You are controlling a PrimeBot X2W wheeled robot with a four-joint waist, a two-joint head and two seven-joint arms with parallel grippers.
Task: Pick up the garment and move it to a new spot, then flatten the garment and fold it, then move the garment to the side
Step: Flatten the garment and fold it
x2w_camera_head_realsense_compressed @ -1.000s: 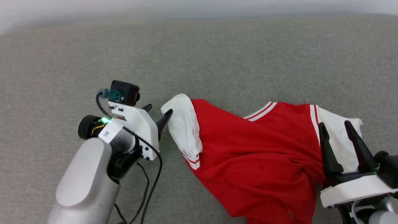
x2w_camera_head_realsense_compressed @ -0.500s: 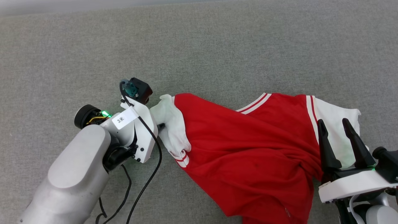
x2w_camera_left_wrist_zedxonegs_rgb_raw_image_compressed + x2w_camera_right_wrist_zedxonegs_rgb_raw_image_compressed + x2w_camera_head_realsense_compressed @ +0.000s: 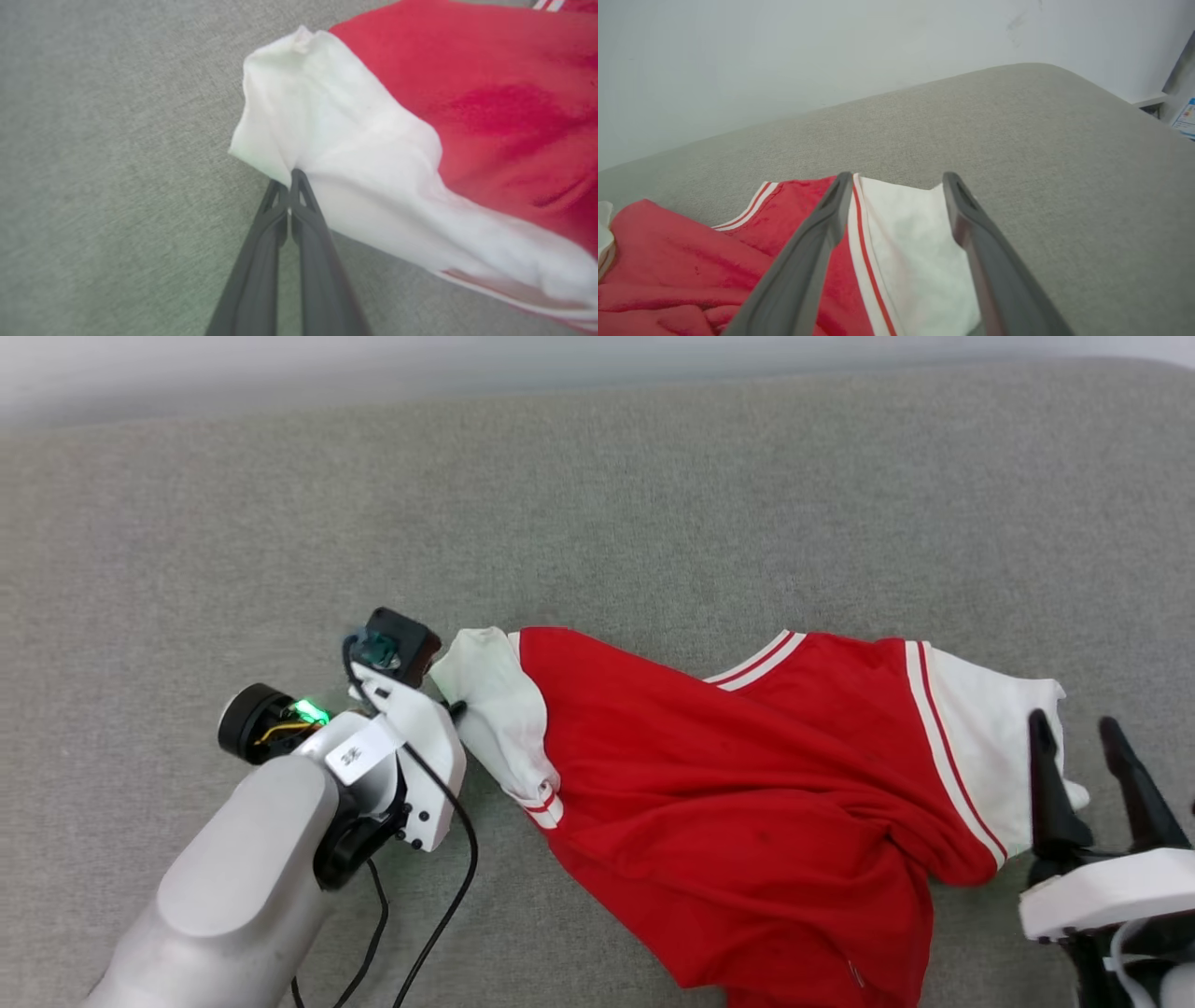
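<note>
The garment (image 3: 728, 803), a red jersey with white sleeves and red-and-white striped trim, lies rumpled on the grey cushion. My left gripper (image 3: 457, 711) is shut on the edge of its left white sleeve (image 3: 495, 709); in the left wrist view the two dark fingers (image 3: 280, 224) meet where the white sleeve (image 3: 336, 140) bunches. My right gripper (image 3: 1078, 737) stands open just above the other white sleeve (image 3: 990, 747), fingers apart and holding nothing. In the right wrist view that gripper (image 3: 896, 182) frames the white sleeve (image 3: 920, 252) from above.
The grey fabric cushion (image 3: 597, 504) stretches far beyond the garment, with a pale wall (image 3: 831, 46) behind its back edge. A black cable (image 3: 448, 915) hangs from my left wrist over the cushion.
My left gripper moved onto the white sleeve and closed on its edge, pulling the sleeve slightly leftward. My right gripper stayed open and drew back toward the lower right.
</note>
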